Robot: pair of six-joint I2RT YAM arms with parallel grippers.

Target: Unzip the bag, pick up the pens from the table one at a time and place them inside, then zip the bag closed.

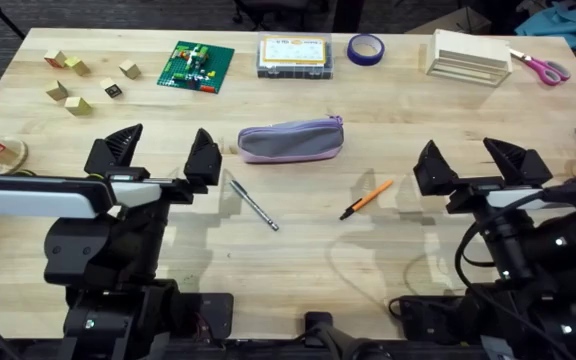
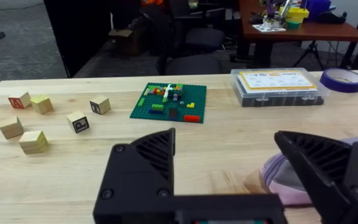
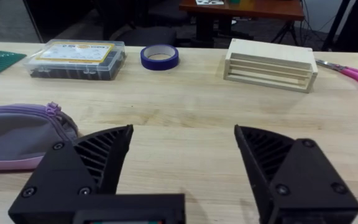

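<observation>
The lavender bag with a grey side panel lies zipped at mid-table; its end shows in the left wrist view and the right wrist view. A silver-grey pen lies in front of the bag, slightly left. An orange pen with a black tip lies to the right of it. My left gripper hovers open to the left of the bag, holding nothing. My right gripper hovers open to the right of the orange pen, also holding nothing.
At the back stand a green brick baseplate, a clear box with a yellow label, a blue tape roll and a wooden rack. Pink-handled scissors lie far right. Wooden blocks sit far left.
</observation>
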